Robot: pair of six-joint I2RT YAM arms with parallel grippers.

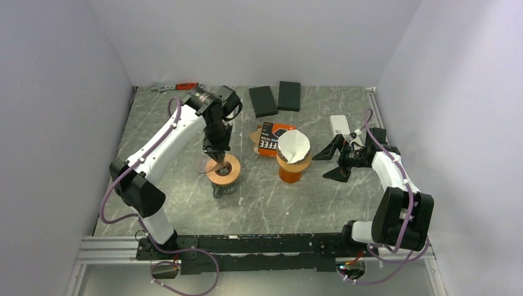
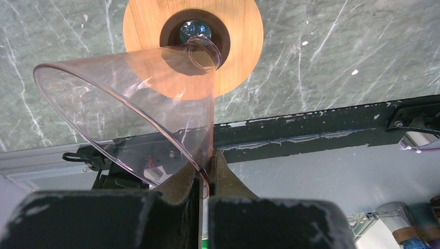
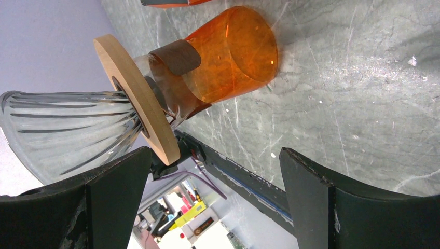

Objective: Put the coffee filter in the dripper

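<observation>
grip comes first: the left gripper [image 2: 205, 167] is pinched tight on the rim of a clear cone [image 2: 129, 104]. the cone's narrow spout reaches away from the jaws into the hole of a wooden ring [image 2: 238, 46], so this arm is occupied.

the right gripper [image 3: 215, 155] stands wide and holds nothing. just to its left is the orange carafe [image 3: 233, 57], with a wooden collar [image 3: 135, 98] and the ribbed dripper [image 3: 57, 129] on top.

from above, the coffee filter [image 1: 293, 145] stands in that dripper, point down and mouth up, so its long axis is roughly upright. it lies close to the left of the right gripper and further right of the left one. the right arm is plainly nearer.

i cannot tell whether the paper sits fully down against the ribs. if it needs pressing home, i judge that the open right jaws would approach from the right and from above.
</observation>
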